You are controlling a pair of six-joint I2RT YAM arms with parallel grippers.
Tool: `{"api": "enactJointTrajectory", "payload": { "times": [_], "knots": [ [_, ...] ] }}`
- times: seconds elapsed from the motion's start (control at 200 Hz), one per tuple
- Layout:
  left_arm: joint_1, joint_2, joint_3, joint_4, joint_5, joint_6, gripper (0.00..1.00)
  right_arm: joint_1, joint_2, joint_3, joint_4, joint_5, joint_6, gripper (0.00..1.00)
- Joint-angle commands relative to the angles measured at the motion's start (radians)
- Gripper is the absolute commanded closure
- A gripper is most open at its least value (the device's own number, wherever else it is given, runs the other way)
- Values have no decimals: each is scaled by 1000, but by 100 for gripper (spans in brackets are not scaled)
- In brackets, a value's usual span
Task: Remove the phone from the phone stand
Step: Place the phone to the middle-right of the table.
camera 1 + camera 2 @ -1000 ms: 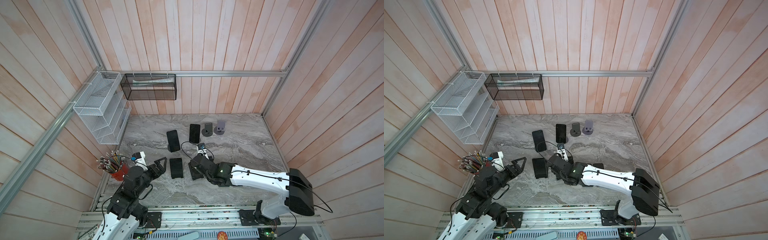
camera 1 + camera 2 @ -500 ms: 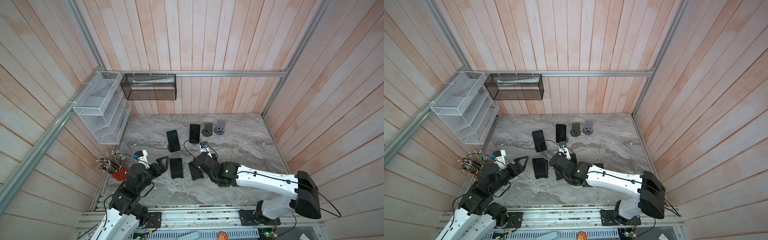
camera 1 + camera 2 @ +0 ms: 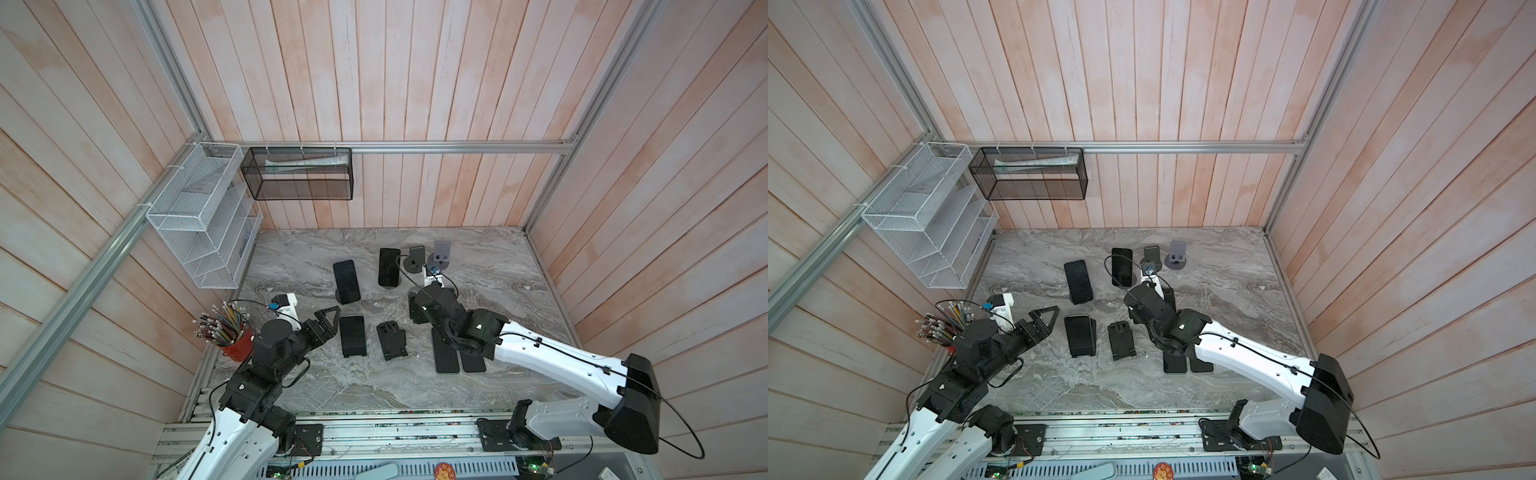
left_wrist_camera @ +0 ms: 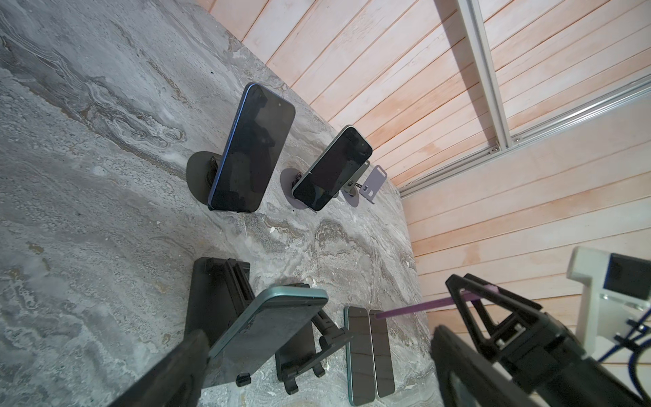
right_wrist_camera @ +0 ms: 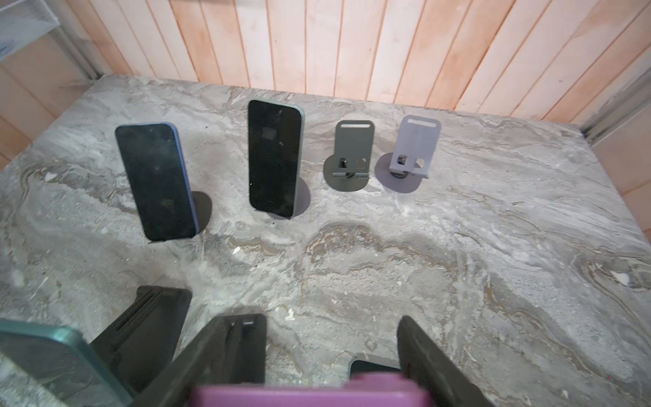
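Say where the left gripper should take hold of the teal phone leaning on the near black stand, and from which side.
Pinch the teal phone's two long edges on its upper half, which stands clear of the black stand. Its bottom sits in the stand's lip, so the open left gripper should probably come from above.

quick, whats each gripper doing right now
left gripper: open, holding nothing
right gripper: closed on the purple phone

Teal phone (image 4: pixel 267 327) tilted on black stand (image 4: pixel 211 299).
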Motion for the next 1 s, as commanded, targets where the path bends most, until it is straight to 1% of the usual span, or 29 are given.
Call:
{"api": "enactJointTrajectory", "payload": {
  "times": [0.0,0.255,0.405,0.475,0.695,0.815,0.88,0.995],
  "knots": [
    [3,0,13,34,27,-18,0,-72,-45,-33,64,-34,-92,31],
    [3,0,-10,47,40,-30,0,-307,-40,-64,124,-156,-181,31],
    [3,6,-15,55,39,-30,0,-403,-17,-68,123,-210,-211,31],
    [3,12,-21,62,41,-32,0,-449,-4,-72,127,-264,-222,31],
    [3,49,-37,86,75,-47,0,-539,69,-57,114,-375,-240,31],
    [3,56,-38,87,72,-47,0,-572,112,-46,106,-411,-250,31],
    [3,58,-37,89,72,-48,0,-604,131,-36,96,-451,-255,31],
    [3,59,-38,88,64,-45,0,-649,137,-43,106,-490,-256,31]
  ]
}}
